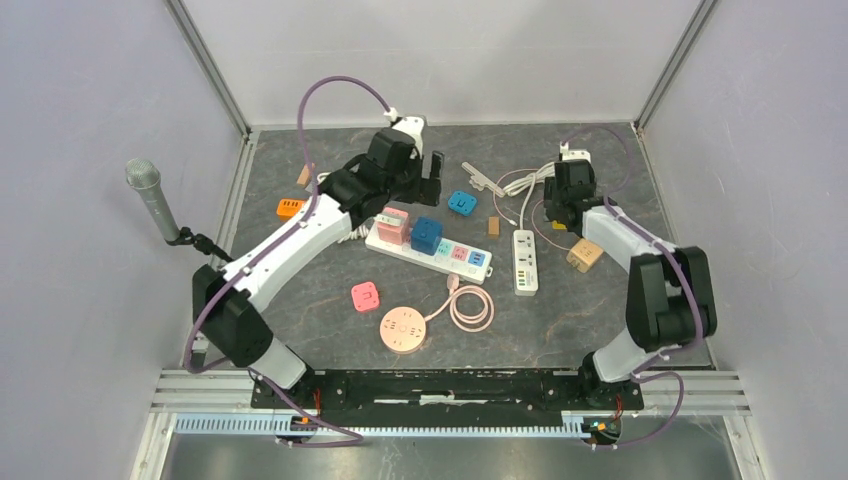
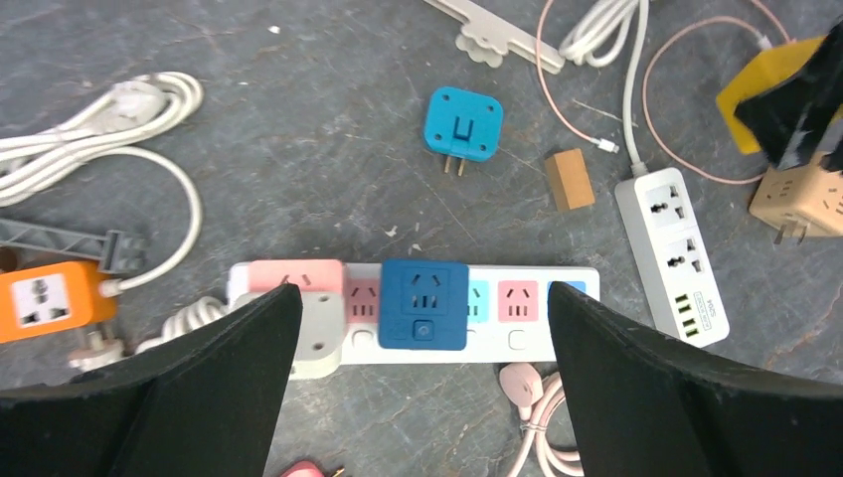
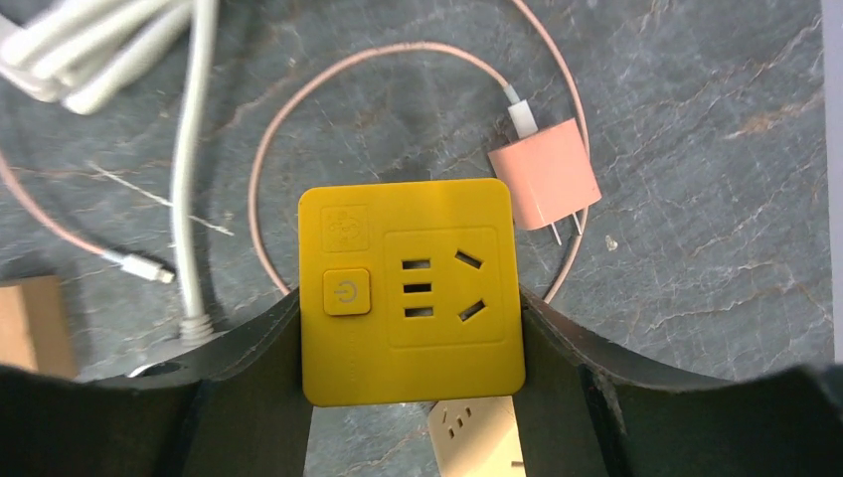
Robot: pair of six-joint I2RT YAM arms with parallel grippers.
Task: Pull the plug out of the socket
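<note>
L pincer (image 2: 422, 298) is wide open, nothing in it, hanging over the pastel power strip (image 2: 487, 346) mid-bench (image 2: 328, 129). I take the task's thing to be the blue cube plug (image 2: 424, 323), seated in the strip. In the L wrist view it sits dead centre between the two fingers, gaps on both sides, no contact.

Key relation: the strip's long axis runs left-right in that view, same line as the jaws' closing direction. So the fingers would land on the cube faces that look along the strip. The pink adapter (image 2: 298, 276) sits just beside the blue one on the L finger's side, so clearance there looks tight. The other side has open sockets, more room.

R pincer (image 3: 410, 308) is clamped on a yellow cube adapter (image 3: 413, 238), held above the bench off to the right by the white strip (image 2: 671, 253), well apart from the blue plug.

L arm is clearly nearer, so my call is straight down, close, then pull up off the strip. Risk: the strip lifts along w/ the plug since nothing pins it.
</note>
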